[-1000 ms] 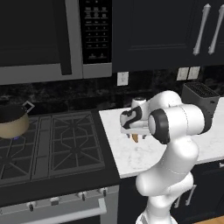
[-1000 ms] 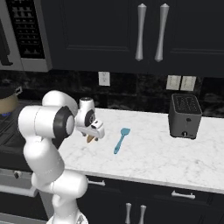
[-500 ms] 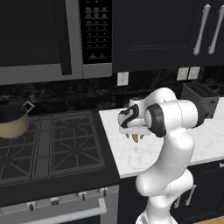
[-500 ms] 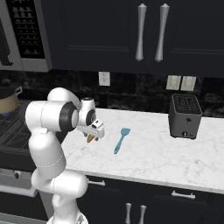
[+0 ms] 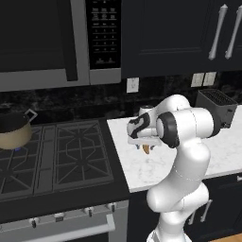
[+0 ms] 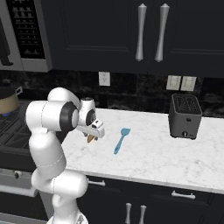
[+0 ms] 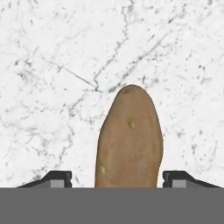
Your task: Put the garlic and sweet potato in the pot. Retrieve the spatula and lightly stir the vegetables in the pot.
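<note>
Low over the marble counter hangs the gripper, and the hand view puts the sweet potato right between its two dark finger tips, rising from the bottom centre of the frame toward the middle. There is a clear strip of white stone on each side of the tuber, so the jaws stand apart and are not pressing on it; whether the tips touch it lower down I cannot tell.

In the left base view the gripper sits just right of centre, tucked under the bent white arm, with the orange-brown tip of the sweet potato peeking out below it against the counter. The pot is far off at the left edge, on the back burner of the dark stove, well apart from the hand.

Over in the right base view, the gripper is left of centre, the sweet potato a small tan nub beneath it. The spatula lies flat on the marble just to the right, blade toward the wall, handle angled to the lower left. A toaster stands at the right, and the pot shows at the far left edge.
</note>
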You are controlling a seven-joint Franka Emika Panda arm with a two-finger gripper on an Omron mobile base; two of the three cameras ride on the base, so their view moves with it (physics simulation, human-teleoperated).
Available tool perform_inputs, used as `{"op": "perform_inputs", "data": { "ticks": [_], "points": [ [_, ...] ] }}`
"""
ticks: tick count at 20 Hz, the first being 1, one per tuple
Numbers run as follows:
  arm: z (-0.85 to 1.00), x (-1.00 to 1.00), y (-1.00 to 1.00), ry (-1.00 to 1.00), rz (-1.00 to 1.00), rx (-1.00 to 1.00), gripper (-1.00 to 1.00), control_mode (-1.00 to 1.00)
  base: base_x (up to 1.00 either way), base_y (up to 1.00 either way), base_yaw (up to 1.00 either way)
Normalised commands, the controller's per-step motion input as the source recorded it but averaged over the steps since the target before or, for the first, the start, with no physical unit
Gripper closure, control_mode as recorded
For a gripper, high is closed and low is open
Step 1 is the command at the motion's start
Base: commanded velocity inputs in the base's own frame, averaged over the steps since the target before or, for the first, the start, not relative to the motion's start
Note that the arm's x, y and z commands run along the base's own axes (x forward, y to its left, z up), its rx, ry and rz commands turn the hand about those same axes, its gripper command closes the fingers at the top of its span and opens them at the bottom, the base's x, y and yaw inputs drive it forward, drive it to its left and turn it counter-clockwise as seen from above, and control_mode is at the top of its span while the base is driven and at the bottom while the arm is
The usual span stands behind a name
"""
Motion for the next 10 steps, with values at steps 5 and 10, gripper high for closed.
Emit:
{"op": "perform_inputs", "data": {
  "ticks": [5, 10],
  "points": [
    [-0.03, 0.0, 0.0, 0.01, 0.0, 0.0, 1.0, -1.0, 0.0, 0.0, 0.0],
    [0.17, -0.2, 0.08, -0.03, 0.07, 0.0, 1.0, -1.0, 0.0, 0.0, 0.0]
  ]
}}
